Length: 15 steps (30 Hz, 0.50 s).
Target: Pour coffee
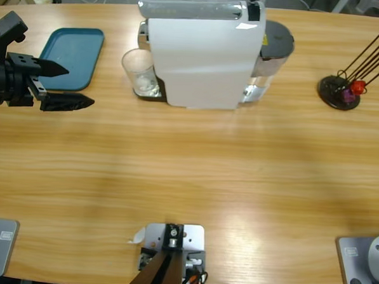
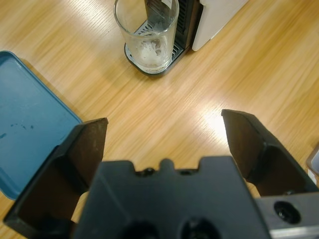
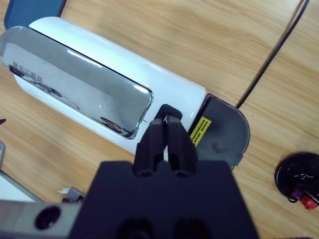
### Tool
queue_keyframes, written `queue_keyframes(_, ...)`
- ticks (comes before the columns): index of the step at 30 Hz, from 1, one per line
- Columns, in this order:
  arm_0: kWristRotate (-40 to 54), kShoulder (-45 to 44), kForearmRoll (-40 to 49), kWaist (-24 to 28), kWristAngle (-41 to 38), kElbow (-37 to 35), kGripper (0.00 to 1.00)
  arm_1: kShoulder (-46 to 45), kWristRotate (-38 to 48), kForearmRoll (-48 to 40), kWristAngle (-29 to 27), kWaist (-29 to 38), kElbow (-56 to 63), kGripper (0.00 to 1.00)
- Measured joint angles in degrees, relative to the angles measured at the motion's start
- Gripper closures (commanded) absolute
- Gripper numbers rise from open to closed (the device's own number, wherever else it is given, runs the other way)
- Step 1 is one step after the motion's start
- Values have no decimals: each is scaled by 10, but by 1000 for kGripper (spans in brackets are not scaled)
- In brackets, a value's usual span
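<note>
A white coffee machine [image 1: 200,53] with a chrome lid [image 3: 75,84] stands at the table's back middle. A clear glass tumbler [image 2: 147,30] sits on its drip tray [image 2: 137,62], under the spout. I see only a pale smear at the glass bottom; the coffee is out of view. My left gripper [image 2: 164,122] is open and hovers over bare wood, a hand's width short of the glass [image 1: 139,72]. In the high view it [image 1: 78,85] comes in from the left edge. My right gripper [image 3: 168,119] is shut, its tips on the machine's top just past the lid's end.
A teal tray [image 1: 70,56] lies at the back left, beside the left gripper. A black round stand [image 1: 338,92] with thin dark rods and red and purple pieces sits at the far right. The machine's grey tank [image 1: 277,41] sticks out on its right side.
</note>
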Motion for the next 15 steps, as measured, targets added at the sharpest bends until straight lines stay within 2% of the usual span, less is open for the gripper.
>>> queue_keyframes(15, 0, 1, -1, 0, 0, 0, 0, 0, 0, 0, 0, -3, 11, 1000)
